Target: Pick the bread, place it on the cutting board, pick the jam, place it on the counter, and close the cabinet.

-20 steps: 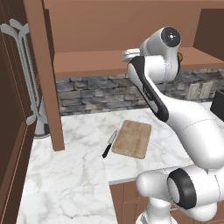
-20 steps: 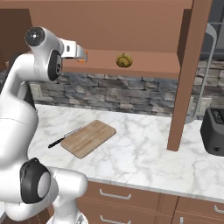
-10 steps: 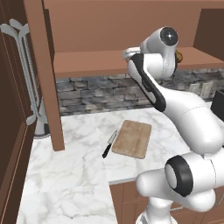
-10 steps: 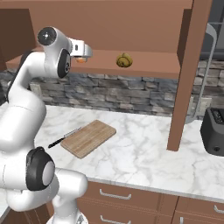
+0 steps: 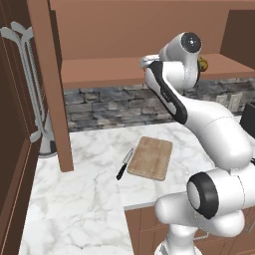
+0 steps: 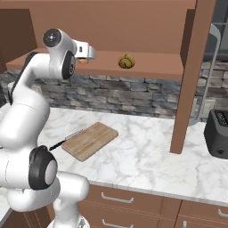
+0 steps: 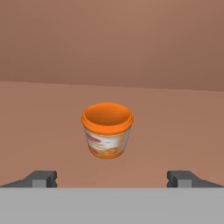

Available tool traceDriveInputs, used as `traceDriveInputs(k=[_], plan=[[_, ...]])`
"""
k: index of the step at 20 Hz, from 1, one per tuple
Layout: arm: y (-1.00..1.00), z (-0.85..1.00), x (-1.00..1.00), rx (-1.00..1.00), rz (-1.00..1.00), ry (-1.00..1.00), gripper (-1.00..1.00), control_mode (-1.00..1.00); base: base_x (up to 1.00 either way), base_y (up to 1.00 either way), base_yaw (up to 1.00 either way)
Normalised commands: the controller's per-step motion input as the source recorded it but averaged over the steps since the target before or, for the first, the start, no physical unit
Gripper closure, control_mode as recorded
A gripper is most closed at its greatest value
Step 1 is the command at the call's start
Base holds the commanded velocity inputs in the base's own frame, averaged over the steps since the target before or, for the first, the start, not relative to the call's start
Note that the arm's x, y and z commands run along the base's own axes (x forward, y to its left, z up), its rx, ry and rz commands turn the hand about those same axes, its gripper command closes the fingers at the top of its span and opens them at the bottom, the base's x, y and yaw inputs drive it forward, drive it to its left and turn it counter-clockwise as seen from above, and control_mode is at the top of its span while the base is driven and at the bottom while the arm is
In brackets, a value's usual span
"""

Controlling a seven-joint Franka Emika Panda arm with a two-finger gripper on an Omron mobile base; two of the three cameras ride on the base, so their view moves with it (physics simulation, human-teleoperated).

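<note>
Worktop (image 6: 147,156): white marble w/ grey veins, nearest. Cutting board (image 6: 90,140) laid flat on it, nothing on top; black-handled knife (image 5: 124,165) lies just beside the board's edge, on the side away from the toaster. Dark toaster (image 6: 218,133) stands at the worktop's far right in right base view, well apart from board.

Above, cabinet (image 6: 116,22) seen w/ door (image 6: 189,75) swung open, shelf exposed. Hand (image 7: 112,178) is raised to shelf height, tips spread wide w/ nothing between them – open, not gripping. Fingertips (image 7: 41,178) seen at bottom of hand view.

Jam (image 7: 107,130) sits upright on the shelf, straight ahead of the hand, centred betw. the tips but beyond them, not touched. In right base view the jam is partly hidden by the wrist.

Bread (image 6: 127,61) rests on same shelf, further along twd the open door, apart from jam.
</note>
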Motion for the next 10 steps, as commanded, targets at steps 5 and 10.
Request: traceDriveInputs(k=[5, 10], plan=[[0.00, 0.00, 0.17, 0.00, 0.00, 0.00, -1.00, -1.00, 0.00, 0.00, 0.00], [0.00, 0.00, 0.27, 0.00, 0.00, 0.00, -1.00, -1.00, 0.00, 0.00, 0.00]])
